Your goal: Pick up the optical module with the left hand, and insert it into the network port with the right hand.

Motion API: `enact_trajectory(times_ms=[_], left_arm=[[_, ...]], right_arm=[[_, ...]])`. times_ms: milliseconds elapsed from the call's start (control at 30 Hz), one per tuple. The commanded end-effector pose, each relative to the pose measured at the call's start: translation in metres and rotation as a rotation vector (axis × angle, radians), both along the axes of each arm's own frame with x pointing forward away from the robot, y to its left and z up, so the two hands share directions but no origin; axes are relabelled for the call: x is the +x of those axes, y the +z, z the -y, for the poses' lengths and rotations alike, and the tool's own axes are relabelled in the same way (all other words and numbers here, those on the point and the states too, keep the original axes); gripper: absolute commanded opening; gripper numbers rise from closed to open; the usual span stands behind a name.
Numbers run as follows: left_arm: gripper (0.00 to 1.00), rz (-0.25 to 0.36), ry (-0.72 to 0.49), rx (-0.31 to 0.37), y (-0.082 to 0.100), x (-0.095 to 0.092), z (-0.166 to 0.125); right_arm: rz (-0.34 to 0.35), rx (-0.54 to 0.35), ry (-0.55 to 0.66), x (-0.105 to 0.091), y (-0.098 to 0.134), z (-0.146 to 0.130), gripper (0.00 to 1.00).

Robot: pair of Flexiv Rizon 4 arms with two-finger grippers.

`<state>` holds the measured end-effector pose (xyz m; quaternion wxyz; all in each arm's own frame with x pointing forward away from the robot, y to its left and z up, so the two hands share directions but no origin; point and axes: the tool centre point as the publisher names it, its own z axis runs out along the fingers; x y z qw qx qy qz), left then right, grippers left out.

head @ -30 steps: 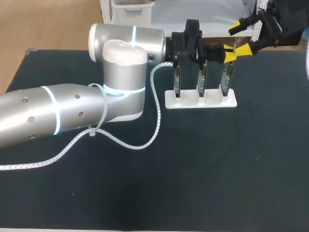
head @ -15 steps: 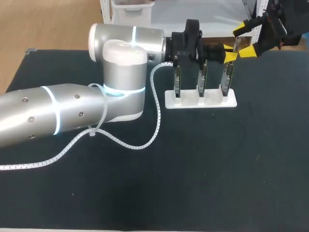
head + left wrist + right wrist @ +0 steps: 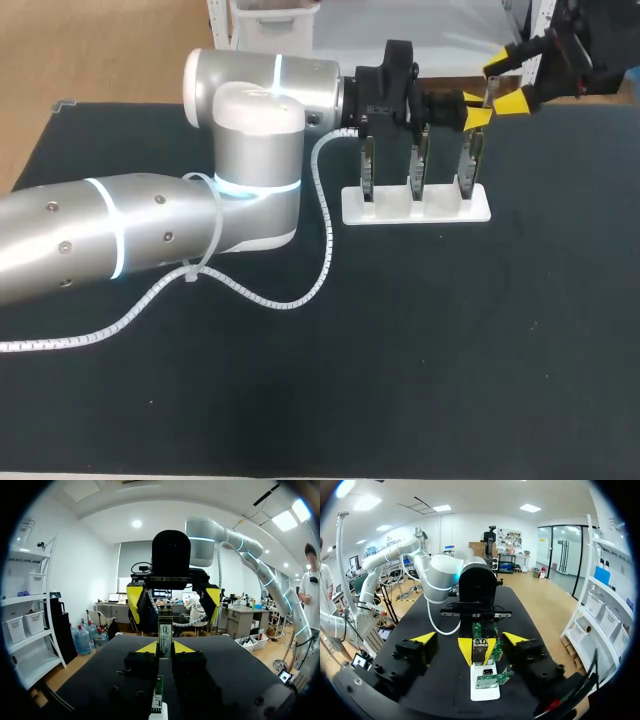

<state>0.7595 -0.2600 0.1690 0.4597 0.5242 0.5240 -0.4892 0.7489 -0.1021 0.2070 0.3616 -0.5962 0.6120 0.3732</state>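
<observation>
My left gripper [image 3: 474, 110] reaches over the white stand [image 3: 415, 212] at the back of the table and is shut on the optical module [image 3: 165, 629], a slim metal bar held upright between its yellow tips. In the right wrist view the module [image 3: 480, 649] stands up between the left gripper's [image 3: 477, 651] tips. My right gripper [image 3: 506, 80] faces it from the far right, open, with its fingers [image 3: 422, 639] wide on either side of the module and not touching it. Three upright green boards [image 3: 420, 168] with ports stand in the stand below.
The left arm's thick silver links [image 3: 250, 160] and its white coiled cable [image 3: 300, 295] lie across the left half of the dark mat. The table's back edge runs just behind the stand.
My right gripper has moved back slightly from the left gripper, keeping its fingers around the module, and its fingers have drawn slightly closer. The left arm has held still.
</observation>
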Motion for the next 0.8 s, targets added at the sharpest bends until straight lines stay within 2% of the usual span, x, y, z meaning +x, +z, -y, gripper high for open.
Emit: enact_trajectory(times_ms=[33,700,733,767,800], left_arm=[[0.00,0.002,0.001,-0.003,-0.0008,0.0000,-0.0001],[0.00,0.002,0.001,-0.003,-0.0008,0.0000,-0.0001],[0.35,0.002,0.001,-0.003,-0.0008,0.0000,-0.0001],[1.00,0.002,0.001,-0.003,-0.0008,0.0000,-0.0001],[1.00,0.002,0.001,-0.003,-0.0008,0.0000,-0.0001]], right_arm=[[0.001,0.001,0.003,0.0013,-0.0005,-0.0014,0.00],[0.007,0.000,0.008,0.0002,-0.0002,-0.0053,0.00],[0.007,0.000,0.008,0.0002,-0.0002,-0.0053,0.00],[0.006,0.001,0.008,0.0001,-0.0002,-0.0054,0.00],[0.007,0.001,0.008,0.0000,-0.0001,-0.0055,0.00]])
